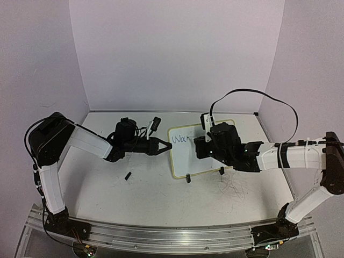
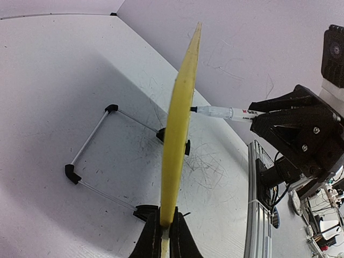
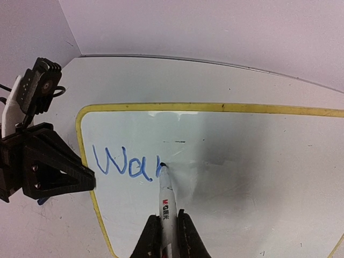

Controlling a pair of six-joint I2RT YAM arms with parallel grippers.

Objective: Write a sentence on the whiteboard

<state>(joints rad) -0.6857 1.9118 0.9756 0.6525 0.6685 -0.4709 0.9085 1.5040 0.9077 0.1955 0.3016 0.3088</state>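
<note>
Scuffed tabletop (image 1: 150, 199) — propped whiteboard (image 1: 185, 158), marker (image 3: 166, 191) tip at half-written sentence (image 3: 126, 166)

On the small white rectangular board with a thin yellow frame (image 3: 258, 161) stand blue handwritten letters (image 3: 126, 165): "Wa", then the start of a third letter, perhaps "r". The white marker pen (image 3: 166, 201) touching the board carries a red and black logo, seemingly "M&G". Its smaller print is too blurred to read.
</note>
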